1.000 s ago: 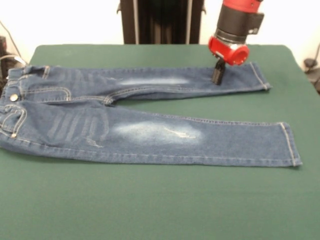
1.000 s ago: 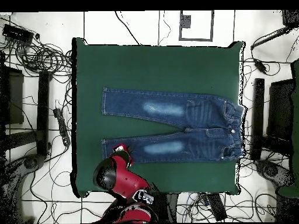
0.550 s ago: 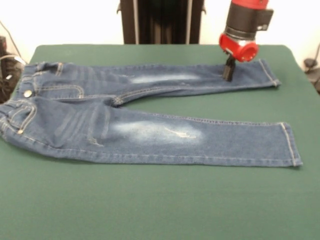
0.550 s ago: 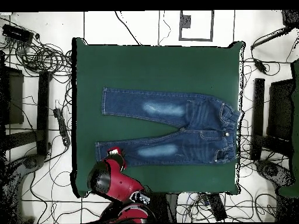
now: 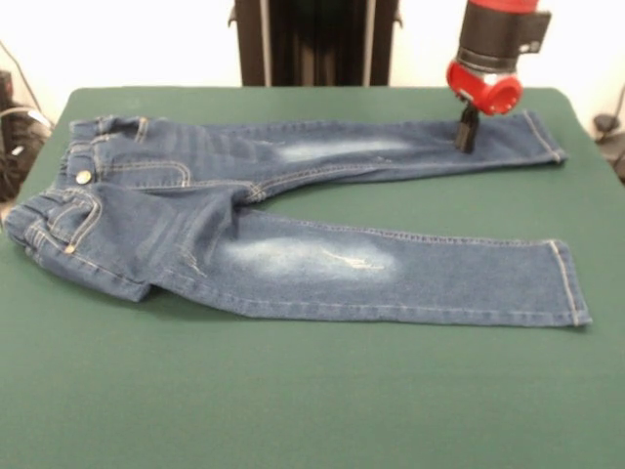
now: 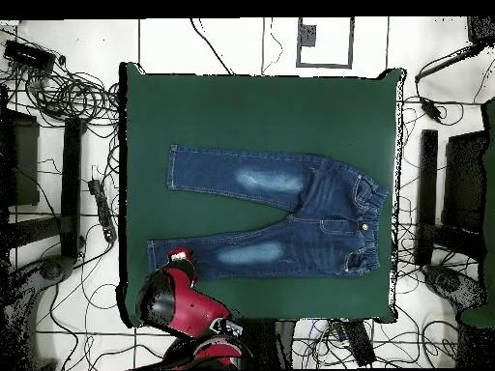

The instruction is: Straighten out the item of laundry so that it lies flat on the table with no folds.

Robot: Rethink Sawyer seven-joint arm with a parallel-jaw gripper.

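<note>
Front view: the black fingers of the red and black gripper (image 5: pixel 468 134) come down onto the far leg of the small blue denim jeans (image 5: pixel 293 234), close to that leg's hem at the right. The fingers look pressed close together as one dark tip touching the cloth, but whether they pinch the denim cannot be told. Above them sits a round red ring, then a black and red arm going up out of the top.

The jeans lie on the big dark green table (image 5: pixel 312 391). The two legs point to the right and spread apart like a V, with green table between them. The near leg lies flat and has a faded white patch on the thigh. The far leg has a paler white patch too. The waistband is at the left, and it is bunched and rumpled, with the near hip corner folded under a bit. A small metal button and tan stitching show by the pockets. No writing or label can be read.

In the overhead view the gripper (image 6: pixel 178 258) is at the left end of the lower leg of the jeans (image 6: pixel 290 198), near the table's (image 6: pixel 251 106) bottom left corner. Black cables lie on the floor around the table.
</note>
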